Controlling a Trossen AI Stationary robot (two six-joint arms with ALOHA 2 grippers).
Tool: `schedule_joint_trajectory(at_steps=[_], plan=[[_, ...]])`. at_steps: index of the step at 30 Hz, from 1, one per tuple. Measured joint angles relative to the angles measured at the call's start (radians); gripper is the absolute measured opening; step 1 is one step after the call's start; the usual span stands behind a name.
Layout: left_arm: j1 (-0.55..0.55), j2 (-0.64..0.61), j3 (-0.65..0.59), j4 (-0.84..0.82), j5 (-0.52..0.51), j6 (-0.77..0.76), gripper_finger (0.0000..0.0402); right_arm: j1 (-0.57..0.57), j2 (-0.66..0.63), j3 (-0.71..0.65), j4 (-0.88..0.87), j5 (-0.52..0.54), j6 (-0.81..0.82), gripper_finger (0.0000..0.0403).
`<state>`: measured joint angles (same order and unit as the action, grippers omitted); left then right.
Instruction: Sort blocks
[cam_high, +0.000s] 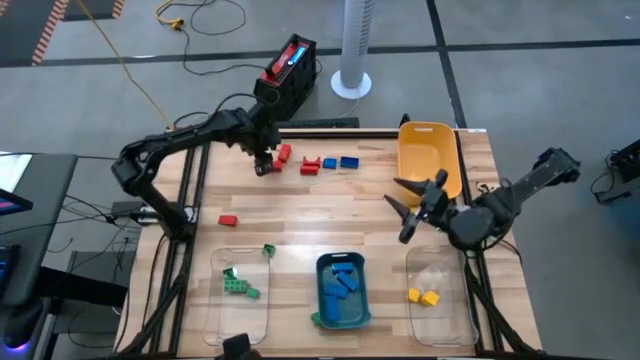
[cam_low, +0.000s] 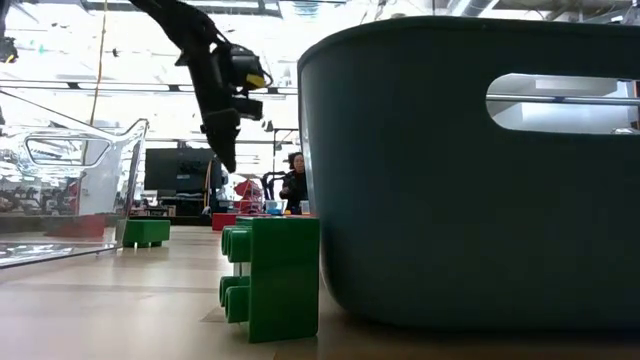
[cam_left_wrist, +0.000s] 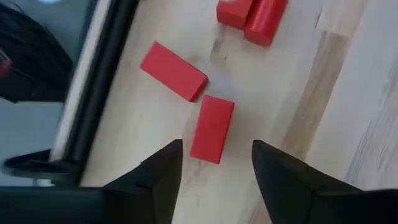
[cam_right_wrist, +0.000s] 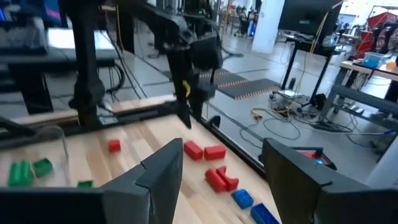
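The left gripper (cam_left_wrist: 214, 163) hovers with fingers spread above a red block (cam_left_wrist: 212, 129), which lies on the table (cam_left_wrist: 323, 124) in line with the gap, just ahead of the fingertips. A second red block (cam_left_wrist: 173, 71) lies beyond it. The right gripper (cam_high: 412, 205) hangs spread, well apart from the blocks.

- The middle bin (cam_high: 343, 312) sat at the tabletop's (cam_high: 330, 215) near edge, holding several blocks (cam_high: 342, 282).
- One bin (cam_high: 239, 290) lay to its left, another (cam_high: 438, 290) to its right.
- A row of blocks (cam_high: 318, 163) lay beyond it, by the far edge.
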<state>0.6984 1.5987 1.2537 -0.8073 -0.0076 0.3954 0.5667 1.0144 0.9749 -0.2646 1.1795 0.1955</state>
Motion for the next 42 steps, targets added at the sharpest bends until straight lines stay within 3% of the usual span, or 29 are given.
schedule_joint_trajectory(at_steps=[7, 11, 15, 26, 32, 39, 42], plan=[[-0.043, 0.105, 0.000, 0.003, -0.041, 0.016, 0.0286, -0.027, 0.060, -0.002, -0.063, -0.003, 0.022, 0.0230], [-0.073, 0.160, 0.000, 0.018, -0.086, 0.079, 0.0313, -0.026, 0.089, -0.003, -0.076, -0.005, 0.017, 0.0230], [-0.075, 0.185, 0.000, 0.058, -0.135, 0.105, 0.0315, -0.012, 0.074, -0.002, -0.077, -0.004, 0.016, 0.0230], [-0.030, 0.186, 0.000, 0.060, -0.146, 0.123, 0.0302, -0.032, 0.060, -0.002, -0.099, -0.015, 0.022, 0.0230], [-0.064, 0.186, 0.015, -0.001, -0.156, 0.112, 0.0300, -0.037, 0.060, -0.002, -0.101, -0.031, 0.025, 0.0230], [-0.154, 0.185, 0.082, -0.077, -0.284, 0.121, 0.0299, -0.039, 0.060, -0.002, -0.119, -0.031, 0.038, 0.0230], [-0.187, 0.192, 0.105, -0.095, -0.291, 0.131, 0.0299, -0.052, 0.060, -0.002, -0.116, -0.031, 0.041, 0.0230]])
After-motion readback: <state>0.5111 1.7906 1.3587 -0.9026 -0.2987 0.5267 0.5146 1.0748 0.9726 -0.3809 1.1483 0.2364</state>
